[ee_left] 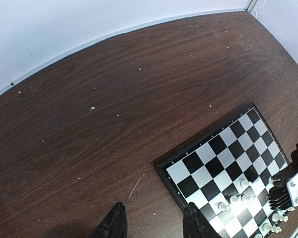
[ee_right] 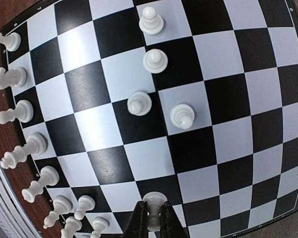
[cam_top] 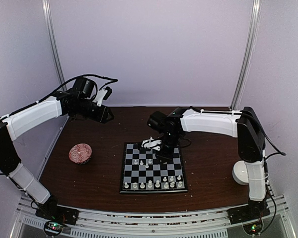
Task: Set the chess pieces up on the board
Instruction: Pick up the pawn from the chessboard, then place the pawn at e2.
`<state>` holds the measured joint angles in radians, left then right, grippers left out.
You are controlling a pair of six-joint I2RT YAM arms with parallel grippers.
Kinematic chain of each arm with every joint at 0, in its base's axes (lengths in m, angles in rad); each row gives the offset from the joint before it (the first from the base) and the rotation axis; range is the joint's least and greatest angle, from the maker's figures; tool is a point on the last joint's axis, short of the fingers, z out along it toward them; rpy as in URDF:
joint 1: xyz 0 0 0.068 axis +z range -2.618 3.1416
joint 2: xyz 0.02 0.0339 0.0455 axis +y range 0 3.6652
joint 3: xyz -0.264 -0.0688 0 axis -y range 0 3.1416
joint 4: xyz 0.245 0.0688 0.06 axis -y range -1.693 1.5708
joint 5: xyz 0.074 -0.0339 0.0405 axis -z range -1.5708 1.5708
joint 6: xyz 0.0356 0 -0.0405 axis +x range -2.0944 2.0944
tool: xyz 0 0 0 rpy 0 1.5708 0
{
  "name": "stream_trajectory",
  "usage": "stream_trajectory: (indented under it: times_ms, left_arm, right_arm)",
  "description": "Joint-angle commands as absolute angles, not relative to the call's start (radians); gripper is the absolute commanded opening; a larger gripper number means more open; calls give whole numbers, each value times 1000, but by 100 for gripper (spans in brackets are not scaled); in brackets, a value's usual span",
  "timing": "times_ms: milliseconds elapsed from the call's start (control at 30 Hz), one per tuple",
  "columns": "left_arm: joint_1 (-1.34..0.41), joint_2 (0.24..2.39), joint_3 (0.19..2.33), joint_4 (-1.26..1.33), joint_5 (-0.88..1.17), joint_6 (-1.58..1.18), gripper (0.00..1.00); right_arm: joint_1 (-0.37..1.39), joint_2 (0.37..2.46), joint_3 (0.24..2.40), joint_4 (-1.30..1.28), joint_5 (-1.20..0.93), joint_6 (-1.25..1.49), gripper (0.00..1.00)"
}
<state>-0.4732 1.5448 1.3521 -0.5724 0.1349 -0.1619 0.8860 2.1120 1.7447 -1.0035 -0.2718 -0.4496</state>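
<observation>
The right gripper (ee_right: pixel 153 220) is closed on one white pawn (ee_right: pixel 154 202) over the board (ee_right: pixel 223 129). The lower part of the pawn is hidden between the fingers. The left gripper (ee_left: pixel 154 225) hangs about half open and empty over the table (ee_left: pixel 89 148). Other chess pieces (ee_right: pixel 20 111) line the edge of the board, and some are cut off. The tiny marks on the rim are too small to read.

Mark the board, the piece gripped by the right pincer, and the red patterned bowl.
board (cam_top: pixel 131 174), top view, bare square near its left edge.
gripped piece (ee_right: pixel 154 201), right wrist view, its round head.
red patterned bowl (cam_top: pixel 80 152), top view, middle of it.
</observation>
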Motion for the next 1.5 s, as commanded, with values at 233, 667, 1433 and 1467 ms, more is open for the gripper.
stream_trajectory:
  times_ms: [233, 667, 1433, 1467]
  left_arm:
    - [-473, 1537, 1362, -548, 146, -151, 39]
    - [-474, 1531, 1362, -548, 148, -150, 39]
    - [-474, 1531, 1362, -549, 144, -150, 39]
    - [-475, 1532, 1362, -549, 145, -150, 39]
  right_arm:
    - [931, 2007, 1616, -987, -324, -494, 9]
    - [985, 2033, 1641, -1009, -345, -500, 9]
    - [1020, 2122, 1695, -1037, -333, -496, 11]
    - [1019, 2123, 1695, -1037, -330, -495, 11]
